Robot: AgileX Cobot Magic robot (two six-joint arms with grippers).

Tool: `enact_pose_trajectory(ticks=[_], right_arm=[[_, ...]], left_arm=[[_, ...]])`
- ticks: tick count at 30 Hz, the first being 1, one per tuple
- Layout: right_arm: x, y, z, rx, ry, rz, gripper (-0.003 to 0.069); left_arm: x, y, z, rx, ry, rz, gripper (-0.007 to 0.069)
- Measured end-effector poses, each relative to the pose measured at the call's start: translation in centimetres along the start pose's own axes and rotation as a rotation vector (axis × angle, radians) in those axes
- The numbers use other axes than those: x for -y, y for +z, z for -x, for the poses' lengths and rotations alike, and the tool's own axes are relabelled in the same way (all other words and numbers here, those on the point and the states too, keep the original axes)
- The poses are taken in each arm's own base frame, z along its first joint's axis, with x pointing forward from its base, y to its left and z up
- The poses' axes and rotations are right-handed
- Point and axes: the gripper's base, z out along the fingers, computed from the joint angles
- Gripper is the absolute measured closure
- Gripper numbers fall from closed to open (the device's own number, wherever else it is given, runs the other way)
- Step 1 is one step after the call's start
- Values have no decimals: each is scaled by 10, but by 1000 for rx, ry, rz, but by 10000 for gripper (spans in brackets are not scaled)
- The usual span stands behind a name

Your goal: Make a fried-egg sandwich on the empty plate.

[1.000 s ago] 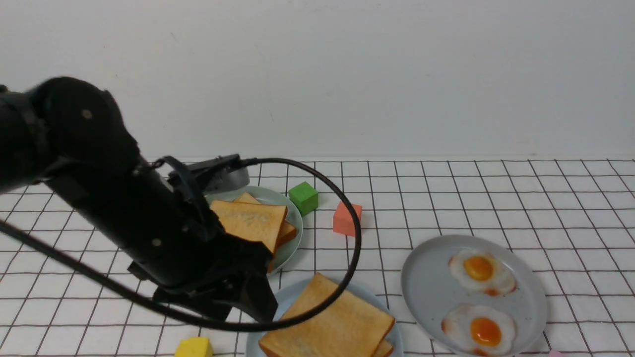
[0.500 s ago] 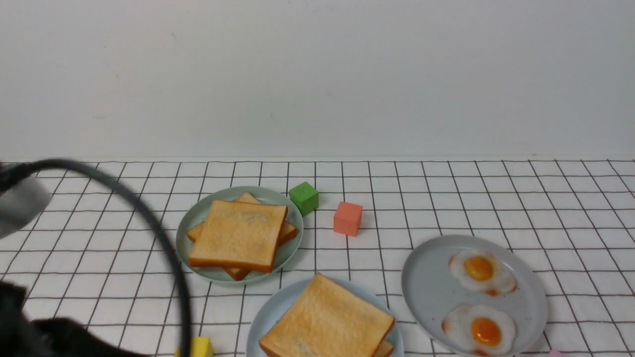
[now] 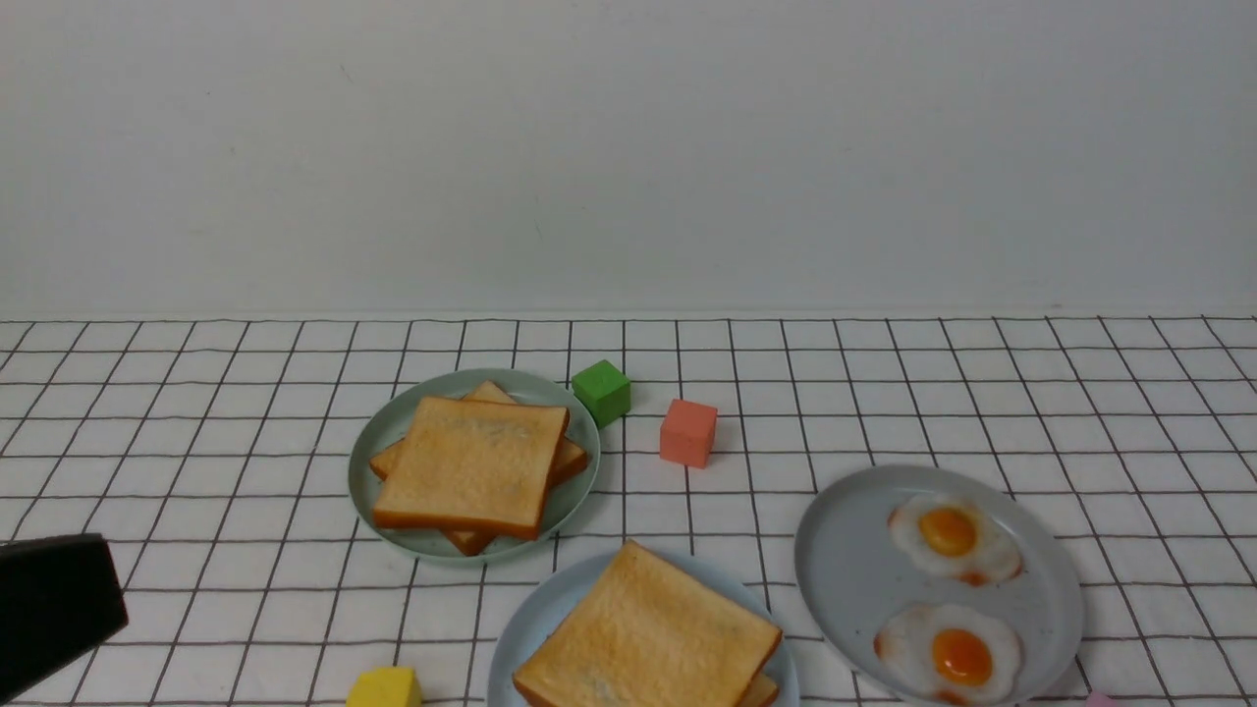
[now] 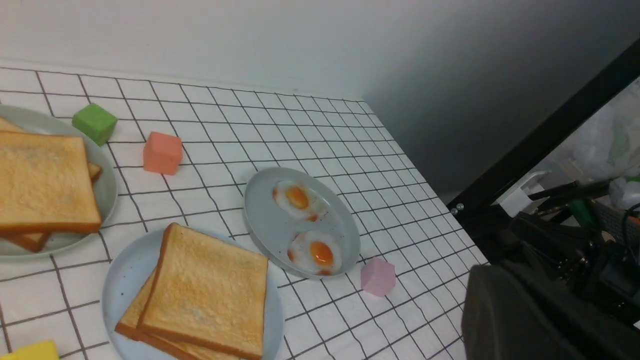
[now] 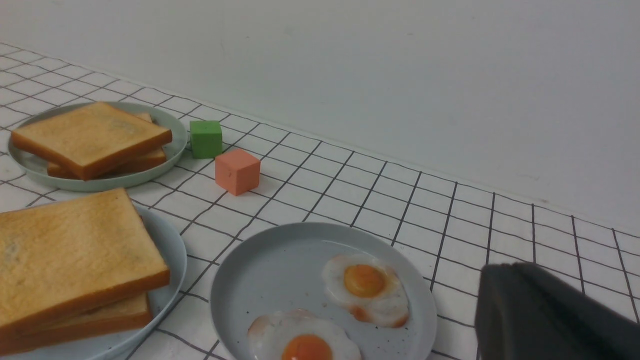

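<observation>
On the light-blue plate [image 3: 545, 601] at the near centre lie two stacked toast slices [image 3: 648, 638], the sandwich. From here no egg shows between them. The same stack [image 4: 205, 290] appears in the left wrist view, and the right wrist view shows the toast [image 5: 75, 250] on its plate [image 5: 172, 250]. My left gripper [image 3: 88, 599] is a black block at the near left, well away from the plates. Its fingers [image 4: 480, 300] are pressed together, empty. My right gripper [image 5: 495, 290] is shut and empty beside the grey plate; the front view does not show it.
A grey plate [image 3: 845, 560] at the right holds two fried eggs [image 3: 948, 535] [image 3: 957, 653]. A pale-green plate [image 3: 393, 422] carries more toast [image 3: 471, 462]. Green [image 3: 601, 391], salmon [image 3: 687, 432], yellow [image 3: 385, 687] and pink [image 4: 377, 276] cubes lie around the plates.
My left arm has pulled back from over the plates to the near left edge, and its cable has left the view. The toast, eggs and cubes have not moved.
</observation>
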Motion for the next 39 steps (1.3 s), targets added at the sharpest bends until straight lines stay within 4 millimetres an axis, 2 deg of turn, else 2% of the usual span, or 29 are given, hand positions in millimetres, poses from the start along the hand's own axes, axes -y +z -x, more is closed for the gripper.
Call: enact_pose_trajectory(ticks=[9, 11, 14, 15, 16, 17, 19, 21, 23, 27, 39], right_arm=[[0, 0, 0, 0, -1, 0, 653], [0, 0, 0, 2, -1, 1, 652], [0, 0, 0, 2, -1, 1, 650], [0, 0, 0, 3, -1, 1, 649], [0, 0, 0, 3, -1, 1, 649], [0, 0, 0, 3, -1, 1, 648], [0, 0, 0, 3, -1, 1, 645], [0, 0, 0, 3, -1, 1, 643], [0, 0, 0, 3, -1, 1, 643], [0, 0, 0, 4, -3, 1, 643], [0, 0, 1, 6, -7, -1, 634]], left_arm=[[-8, 1, 0, 7, 81, 77, 638], [-18, 3, -3, 11, 129, 142, 638], [-38, 5, -19, 21, 156, 253, 638], [-52, 5, -31, 42, 164, 343, 638], [-55, 5, -32, 45, 164, 354, 638], [-72, 4, -48, 67, 174, 450, 638], [-95, 2, -74, 116, 174, 560, 638], [-104, 1, -85, 154, 183, 603, 638], [-128, 2, -115, 213, 194, 691, 638], [-158, 11, -152, 162, 130, 780, 638], [-160, 13, -154, 176, 134, 771, 633]])
